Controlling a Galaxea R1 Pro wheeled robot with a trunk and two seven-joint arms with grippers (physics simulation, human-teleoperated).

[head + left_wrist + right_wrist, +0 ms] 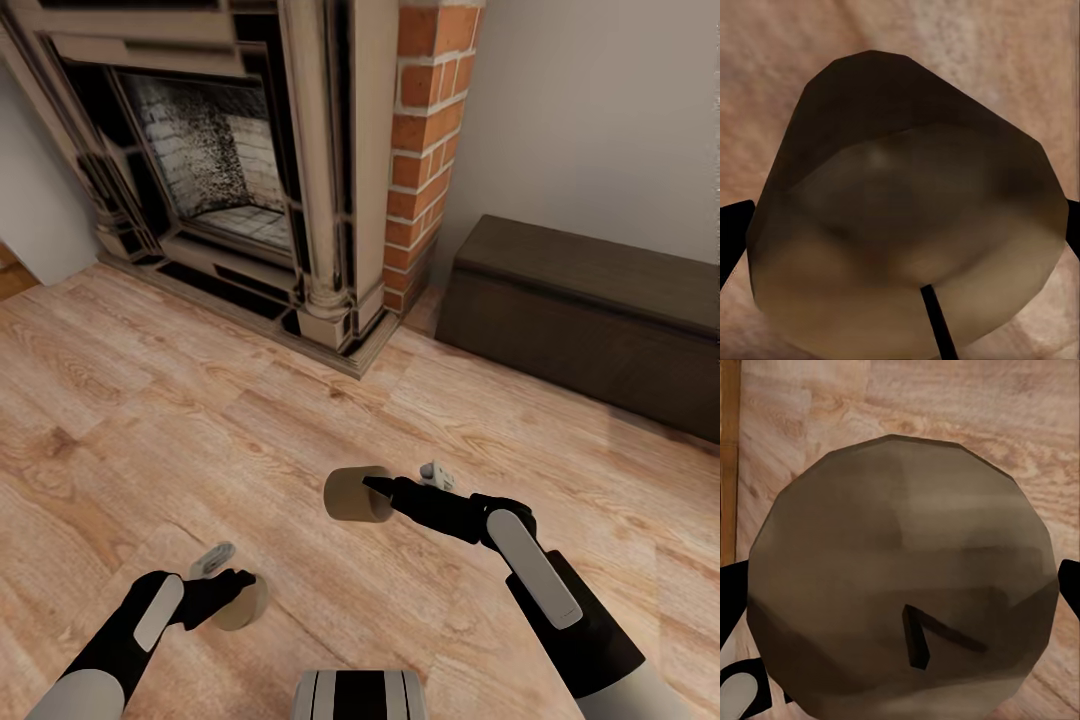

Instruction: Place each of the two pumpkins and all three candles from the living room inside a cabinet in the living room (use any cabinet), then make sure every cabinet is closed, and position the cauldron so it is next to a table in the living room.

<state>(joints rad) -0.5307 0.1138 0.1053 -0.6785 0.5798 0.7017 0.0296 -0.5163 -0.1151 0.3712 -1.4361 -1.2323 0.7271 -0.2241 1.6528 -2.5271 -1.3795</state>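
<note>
**A:** ok so what's each claw doing here?

**B:** Head cam: right gripper (pixel 372 487) sits around 5 o'clock from centre, fingers clamped on a beige candle (pixel 356 493) that's tipped on its side, held above the wood floor (pixel 150 420). On the right wrist cam that candle (pixel 900 577) is huge, flat top facing the lens with the dark wick (pixel 919 639) showing, and a black fingertip (pixel 733 592) pokes out at either edge — so it's closed onto the candle, not gaping.

**A:** and the left one?

**B:** Left gripper (pixel 228 590) is down at about 7 o'clock, pinched on a second candle (pixel 240 605). On the left wrist cam that second candle (pixel 907 225) looks darker, shadowed, with black finger bits at both sides and a thin dark wick (pixel 937 322). Can't tell from here whether it's touching the floor or just above it.

**A:** where's the cabinet in all this?

**B:** The dark brown cabinet (pixel 590 320) is at roughly 2 o'clock against the wall, drawers look shut — well apart from both candles. Fireplace (pixel 220 170) at 11 o'clock, with a brick column (pixel 425 140) between it and the cabinet
</note>
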